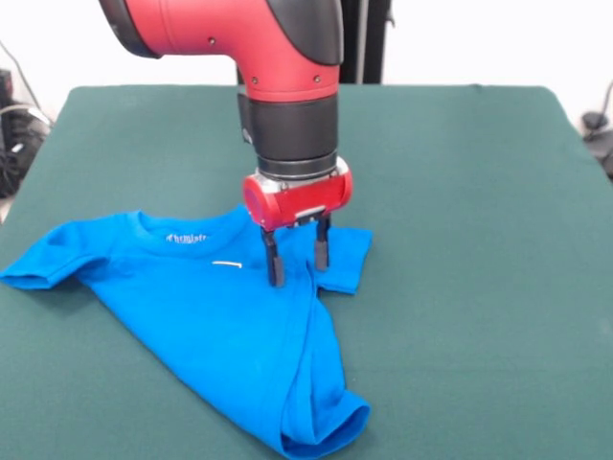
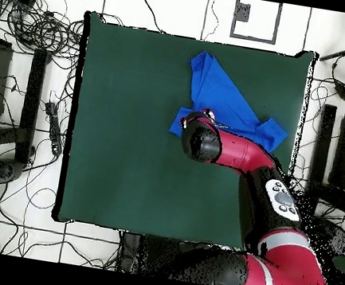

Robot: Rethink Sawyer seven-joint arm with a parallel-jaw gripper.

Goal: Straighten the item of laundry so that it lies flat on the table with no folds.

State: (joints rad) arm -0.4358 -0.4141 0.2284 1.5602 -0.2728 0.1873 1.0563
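A: Blue shirt [image 1: 220, 326] lies bunched on the green table [image 1: 460, 240], one side folded over into a point. Where's the gripper [image 1: 298, 257]?

B: Above the fold by the collar, fingers [image 1: 275, 261] wide apart, holding nothing; cloth lies under both tips.

A: Step?

B: Probably going for a pinch; next it'd need to drag the flap outward

A large rectangular table [image 1: 460, 192] covered in dark green felt-like cloth. One thing lies directly on it: a small bright blue short-sleeved T-shirt [image 1: 220, 326], plain side up, collar label showing. From the front view, the shirt sits toward the table's near left corner. Its sleeves spread out to either side, while the body narrows into bunched folds toward the near edge. The surrounding cloth is smooth.
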